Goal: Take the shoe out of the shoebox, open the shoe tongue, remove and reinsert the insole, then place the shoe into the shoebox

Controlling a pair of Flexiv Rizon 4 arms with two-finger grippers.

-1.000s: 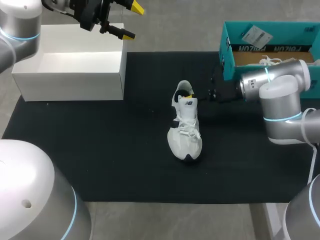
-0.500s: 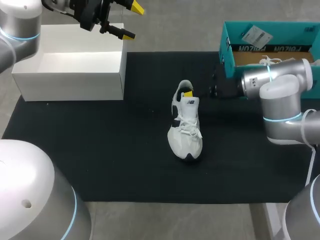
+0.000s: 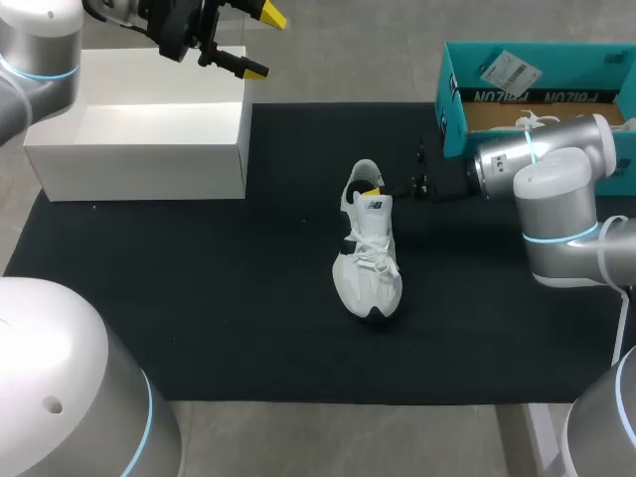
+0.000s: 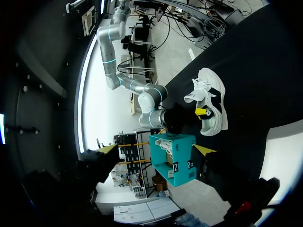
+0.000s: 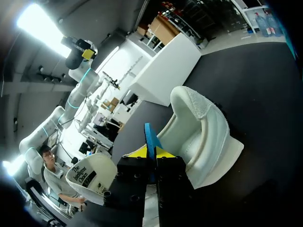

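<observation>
Black mat (image 3: pixel 199 298), shoe (image 3: pixel 370 260), right end effector (image 5: pixel 152 161) pinching blue insole (image 5: pixel 149 141), left end effector (image 3: pixel 263 43) open

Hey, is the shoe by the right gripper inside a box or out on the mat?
Out. The shoe stands upright on the black mat, between the white box and the teal shoebox, touching neither.

Silver-grey right arm (image 3: pixel 556 189) bears blue joint rings; left tool (image 3: pixel 261 43) black, yellow-tipped.
</observation>
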